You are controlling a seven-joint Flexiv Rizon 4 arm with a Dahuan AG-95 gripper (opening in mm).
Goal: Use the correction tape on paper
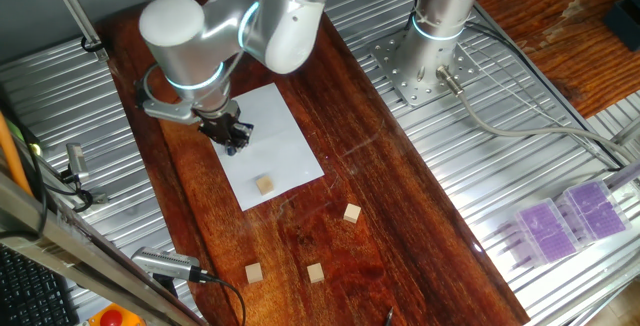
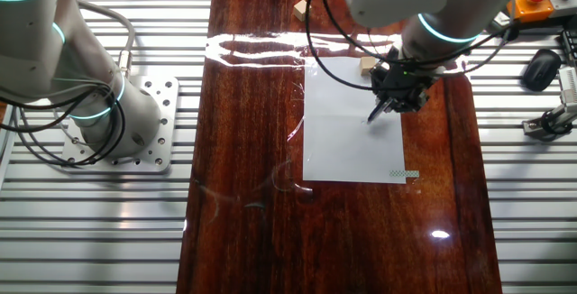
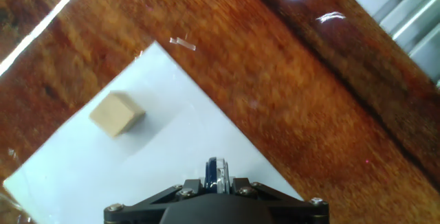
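Note:
The white paper [image 1: 275, 131] lies on the dark wooden table; it also shows in the other fixed view [image 2: 347, 141] and the hand view [image 3: 165, 114]. My gripper [image 1: 233, 141] is over the paper's left part, shut on the dark blue correction tape [image 3: 217, 174], whose tip sticks out between the jaws and points down at the sheet. In the other fixed view the gripper [image 2: 383, 109] holds the tip on or just above the paper; I cannot tell if it touches. A tan wooden cube [image 1: 264, 185] sits on the paper near its front corner.
Three more tan cubes lie on the wood beyond the paper: one [image 1: 352, 213] to the right, two [image 1: 254, 273] [image 1: 316, 272] near the front. A second arm's base [image 1: 440, 26] stands on the metal deck. A purple rack [image 1: 565, 221] is at the right.

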